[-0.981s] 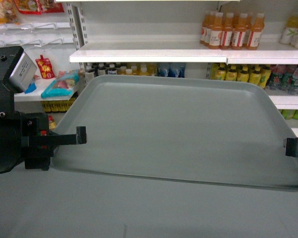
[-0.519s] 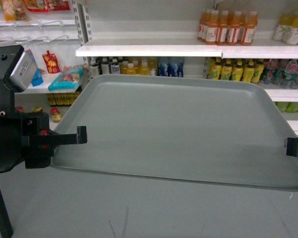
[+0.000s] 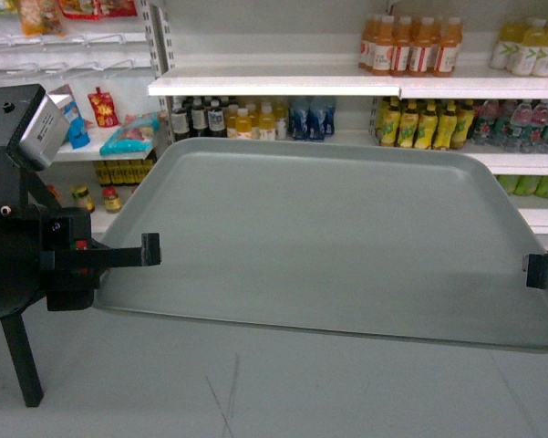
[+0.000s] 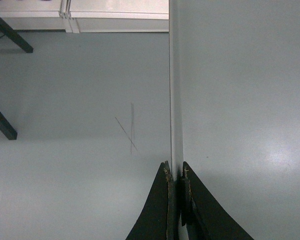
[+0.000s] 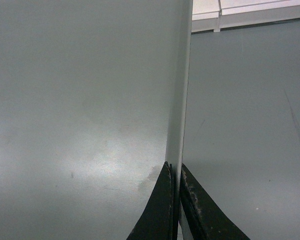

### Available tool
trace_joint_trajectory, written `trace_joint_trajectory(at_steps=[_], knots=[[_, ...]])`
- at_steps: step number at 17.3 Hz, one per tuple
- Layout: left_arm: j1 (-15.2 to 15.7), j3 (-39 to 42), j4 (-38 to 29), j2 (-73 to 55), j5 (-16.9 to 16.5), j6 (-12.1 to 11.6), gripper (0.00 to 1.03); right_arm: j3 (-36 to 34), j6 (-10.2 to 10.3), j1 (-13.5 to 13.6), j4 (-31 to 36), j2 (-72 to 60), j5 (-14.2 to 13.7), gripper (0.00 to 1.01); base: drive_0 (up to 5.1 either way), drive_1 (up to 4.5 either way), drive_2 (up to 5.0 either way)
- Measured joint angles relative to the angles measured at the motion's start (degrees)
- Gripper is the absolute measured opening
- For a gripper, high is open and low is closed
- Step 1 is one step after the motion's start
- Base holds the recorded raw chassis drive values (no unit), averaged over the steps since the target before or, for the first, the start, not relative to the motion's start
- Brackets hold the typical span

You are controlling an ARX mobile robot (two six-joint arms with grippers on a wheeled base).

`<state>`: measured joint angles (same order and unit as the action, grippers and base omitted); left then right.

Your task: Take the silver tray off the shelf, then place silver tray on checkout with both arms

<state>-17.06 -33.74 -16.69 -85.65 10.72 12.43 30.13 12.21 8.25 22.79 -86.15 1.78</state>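
With the silver tray [image 3: 328,237] off the shelf [image 3: 274,86] and spanning between them, the left gripper [image 3: 149,248] and right gripper [image 3: 535,270] each pinch a side rim — carry it level, arms matched, no twisting.

Premises: a retail shop, grocery type. White metal shelving [image 3: 274,86] on slotted uprights [image 3: 161,41] carries rows of bottled drinks: orange bottles [image 3: 410,44] on the upper board, yellow bottles [image 3: 419,123] below. Packaged snacks [image 3: 100,105] hang on pegs at the left. Floor plain grey [image 3: 255,392].
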Motion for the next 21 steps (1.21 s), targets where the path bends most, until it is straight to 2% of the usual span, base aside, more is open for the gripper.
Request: trace_joint_trajectory(at_steps=[21], knots=[[0.02, 0.00, -0.11, 0.00, 0.02, 0.00, 0.03, 0.00, 0.00, 0.00, 0.28, 0.00, 0.02, 0.03, 0.0, -2.62, 2.7]])
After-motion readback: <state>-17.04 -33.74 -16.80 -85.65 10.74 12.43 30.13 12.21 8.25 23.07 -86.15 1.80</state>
